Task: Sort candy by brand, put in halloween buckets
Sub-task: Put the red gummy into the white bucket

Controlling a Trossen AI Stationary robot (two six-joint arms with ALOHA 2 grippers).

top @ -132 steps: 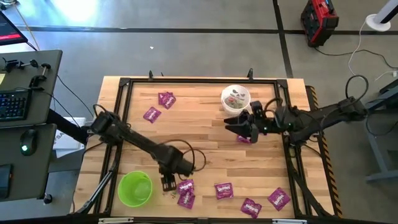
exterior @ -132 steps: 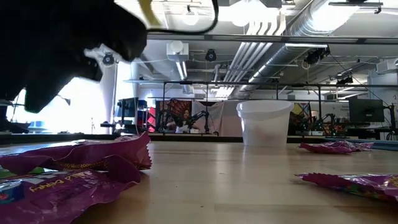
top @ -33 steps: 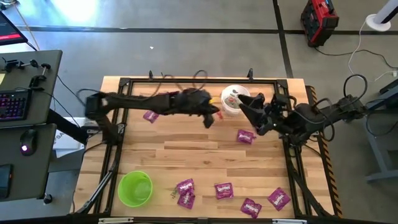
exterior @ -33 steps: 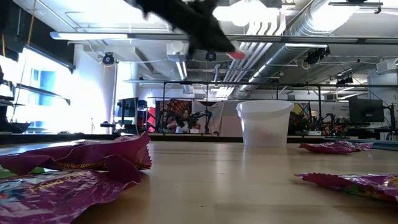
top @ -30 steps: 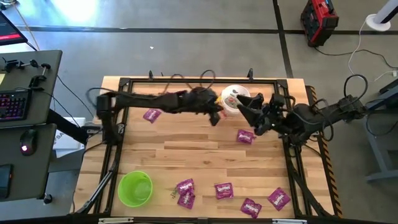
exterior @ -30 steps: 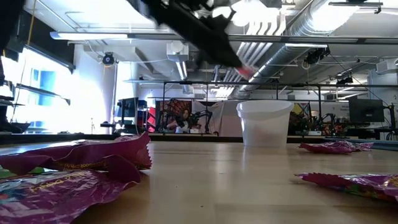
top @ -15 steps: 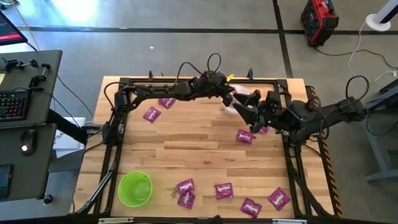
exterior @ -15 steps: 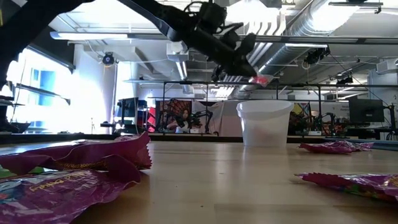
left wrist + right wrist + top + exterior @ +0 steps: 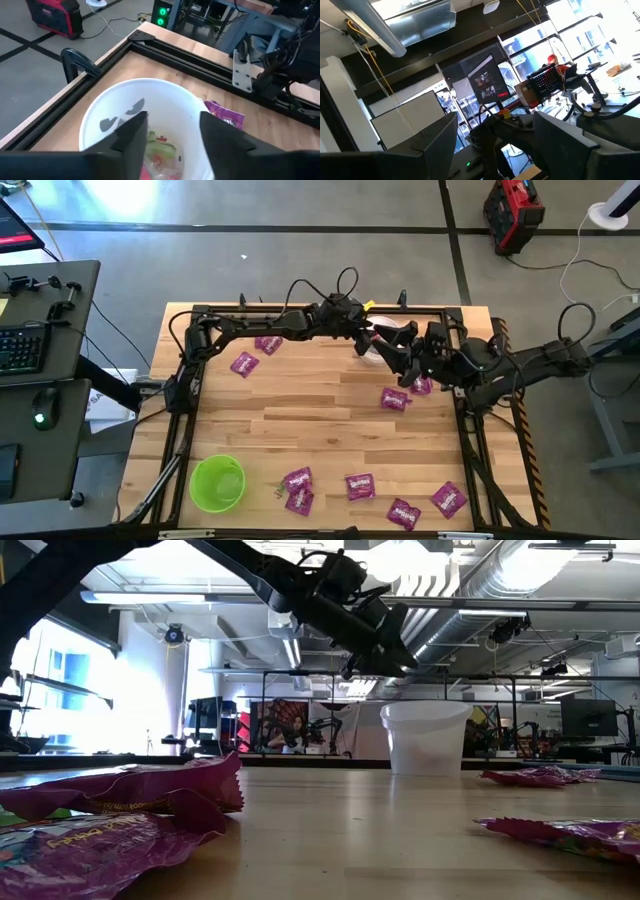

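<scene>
I have the white bucket [image 9: 150,107] at the far edge of the table, small wrapped sweets [image 9: 159,155] lying in its bottom. My left gripper [image 9: 172,132] hangs right over its mouth, fingers [image 9: 132,131] parted with nothing between them. The left arm [image 9: 262,326] is stretched long across the far side of the table to get there, wrist tipped downward.

My right gripper [image 9: 395,358] sits just beside the bucket on its near side, pointed nearly level across the table, tipped slightly up, jaws wide and empty. A purple packet [image 9: 396,399] lies on the wood just below it, and another [image 9: 224,114] rests beside the bucket against the right arm.

Further out, two packets [image 9: 257,353] lie under the left arm's reach. The green bucket [image 9: 217,483] stands at the near left corner, well apart. A scatter of packets [image 9: 360,486] runs along the near edge, some filling the low camera's foreground [image 9: 120,802].
</scene>
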